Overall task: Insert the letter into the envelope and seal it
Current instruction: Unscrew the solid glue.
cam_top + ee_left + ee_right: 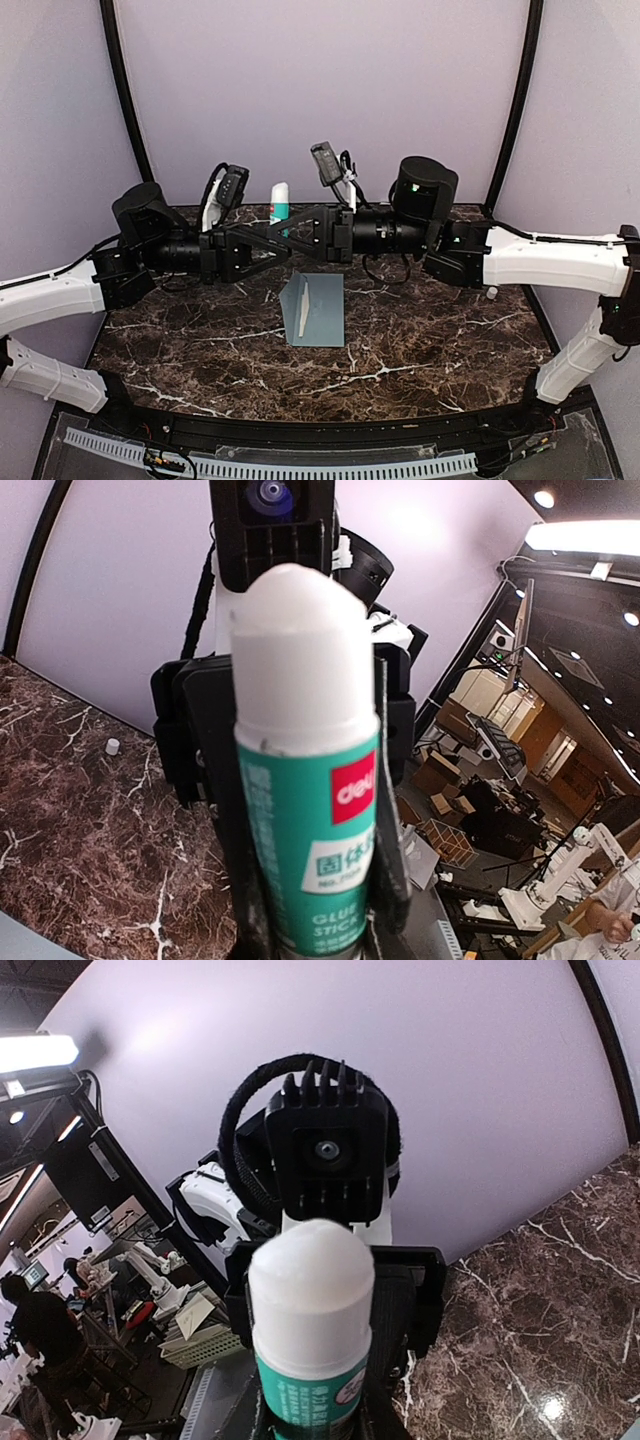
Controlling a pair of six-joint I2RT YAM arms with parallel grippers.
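Observation:
A glue stick [280, 203] with a teal body and a white domed top stands upright in the air above the back of the table, between my two grippers. My left gripper [272, 234] is shut on its body, with dark fingers on both sides of the teal label in the left wrist view [315, 880]. My right gripper [297, 222] comes from the other side and is shut on the same stick [310, 1400]. The pale teal envelope [325, 312] lies flat on the marble below them, with a narrow whitish strip [303, 313] along its left part. No separate letter sheet shows.
The dark marble table [420, 350] has a black raised rim along the front. A small white cap-like piece [491, 292] lies at the right edge and also shows in the left wrist view [112, 747]. Black curved frame posts stand at the back.

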